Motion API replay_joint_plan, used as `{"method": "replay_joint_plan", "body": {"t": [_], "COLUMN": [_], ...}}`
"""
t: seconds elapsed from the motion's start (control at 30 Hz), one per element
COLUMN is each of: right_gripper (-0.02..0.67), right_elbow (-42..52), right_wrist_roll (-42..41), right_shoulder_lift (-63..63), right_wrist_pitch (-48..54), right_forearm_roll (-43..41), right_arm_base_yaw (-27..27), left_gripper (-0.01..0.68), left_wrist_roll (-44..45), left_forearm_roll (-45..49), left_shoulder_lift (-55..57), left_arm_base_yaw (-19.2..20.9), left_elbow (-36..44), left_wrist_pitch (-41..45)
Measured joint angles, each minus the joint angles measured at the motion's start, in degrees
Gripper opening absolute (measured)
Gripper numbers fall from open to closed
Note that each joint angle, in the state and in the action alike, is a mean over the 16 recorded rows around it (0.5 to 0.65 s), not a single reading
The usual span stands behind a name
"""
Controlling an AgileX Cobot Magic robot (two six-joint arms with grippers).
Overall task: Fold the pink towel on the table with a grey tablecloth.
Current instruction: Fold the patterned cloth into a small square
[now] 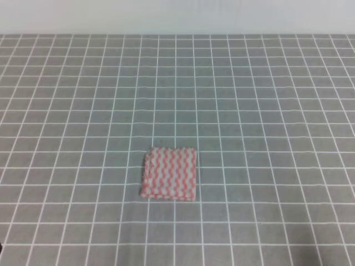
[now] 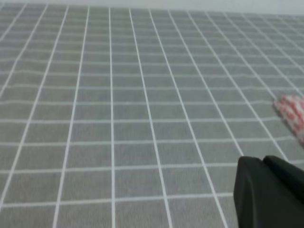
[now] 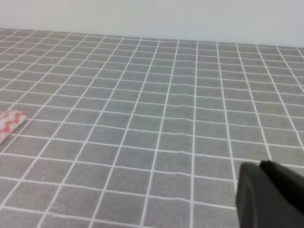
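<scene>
The pink towel (image 1: pixel 169 173) lies on the table with a grey tablecloth (image 1: pixel 249 100), a little below the middle of the exterior high view. It is a small squarish stack with layered edges along its left and bottom sides. A corner of it shows at the right edge of the left wrist view (image 2: pixel 292 114) and at the left edge of the right wrist view (image 3: pixel 10 122). Neither gripper shows in the exterior high view. Only a black part of the left gripper (image 2: pixel 268 192) and of the right gripper (image 3: pixel 268 192) shows, each low on the cloth and well apart from the towel.
A pale wall (image 1: pixel 177 16) runs behind the table's far edge. The grid cloth stretches on all sides of the towel, with slight ripples in the right wrist view (image 3: pixel 190 107).
</scene>
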Motion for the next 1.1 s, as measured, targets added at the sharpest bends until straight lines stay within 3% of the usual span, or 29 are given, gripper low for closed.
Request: {"method": "replay_joint_plan", "body": {"t": [1.1], "right_gripper": [-0.016], "right_elbow": [-0.1], "right_wrist_roll": [0.0], "right_shoulder_lift": [0.1], "right_wrist_pitch": [0.1], "right_forearm_roll": [0.3], "right_arm_base_yaw": [0.0], "left_gripper": [-0.003], "left_wrist_roll": [-1.2], "left_forearm_roll": [1.1], "left_shoulder_lift": [0.3], "left_arm_base_yaw": [1.3], "left_elbow": [-0.4], "left_wrist_pitch": [3.2]}}
